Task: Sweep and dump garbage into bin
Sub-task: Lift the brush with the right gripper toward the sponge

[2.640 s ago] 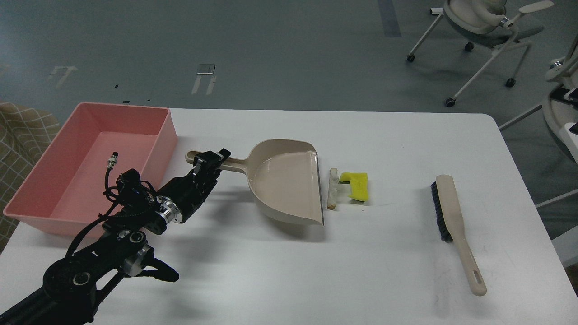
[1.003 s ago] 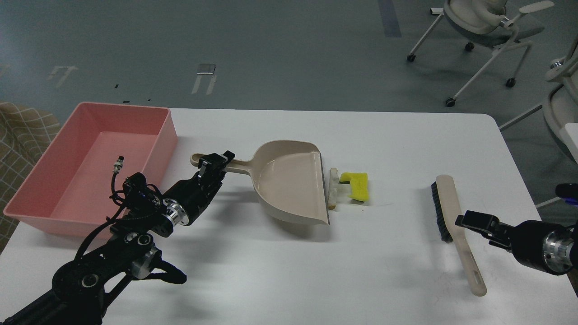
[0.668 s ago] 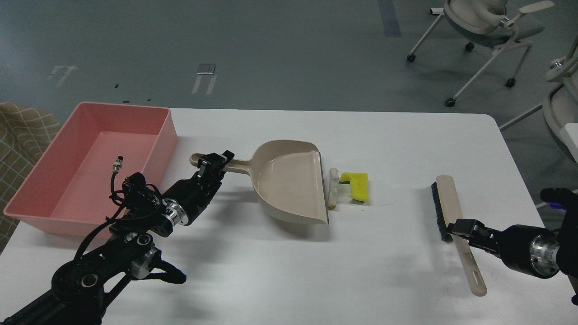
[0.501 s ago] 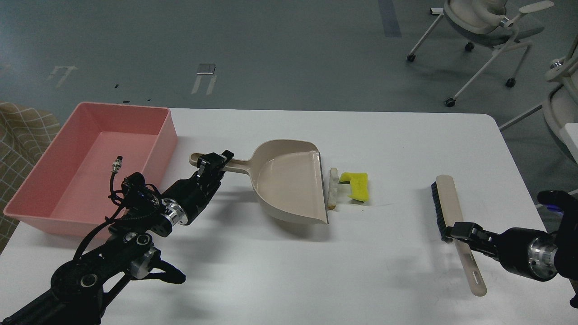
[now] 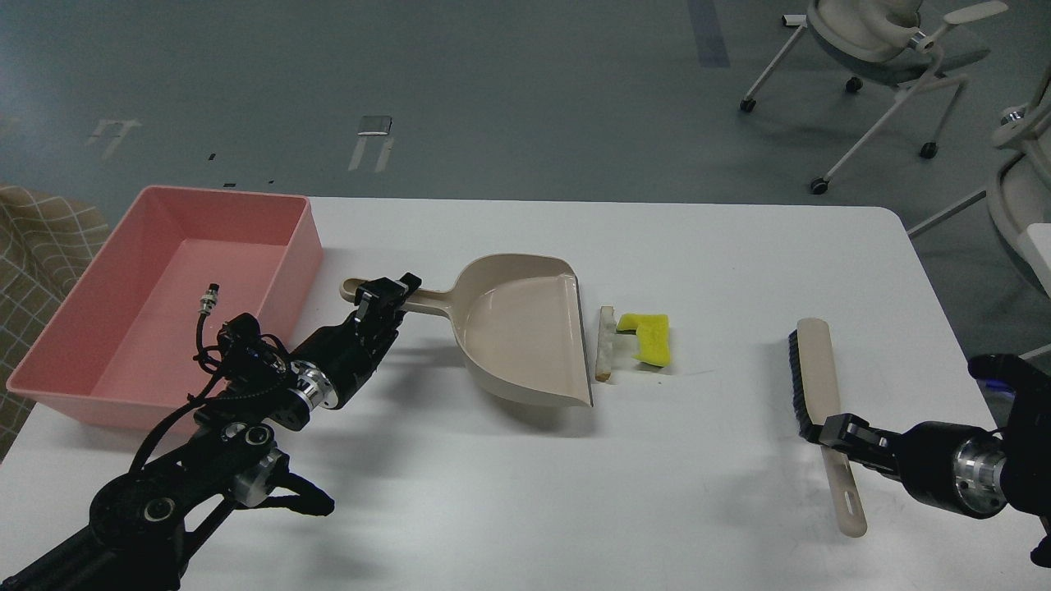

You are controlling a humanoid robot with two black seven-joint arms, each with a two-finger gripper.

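Bin: the pink bin (image 5: 78, 361) sits at the far left of the white table (image 5: 509, 492), with its long side running away from me. Inside I see only bare pink floor and walls, though my left arm covers part of its near right corner.

Dustpan: the beige dustpan (image 5: 525, 328) is held just above the table, near the middle, handle pointing left toward the bin and open lip facing right. Its scoop holds nothing.

Garbage: both scraps are on the bare table, just right of the dustpan's lip and outside every container. The off-white bread-like slice (image 5: 605, 343) lies parallel to the lip, just beside it. The yellow sponge piece (image 5: 649, 338) is just right of the slice, with a bit of dark green showing at its left edge.

Left gripper: my left gripper (image 5: 384, 297) is closed around the dustpan's handle, near the handle's middle.

Brush: the beige hand brush (image 5: 821, 394) lies on the right side of the table, well apart from the scraps, with dark bristles along its left edge and its handle end toward me.

Right gripper: my right gripper (image 5: 839, 431) is at the brush's handle, fingers clamped on it, about halfway along the brush.
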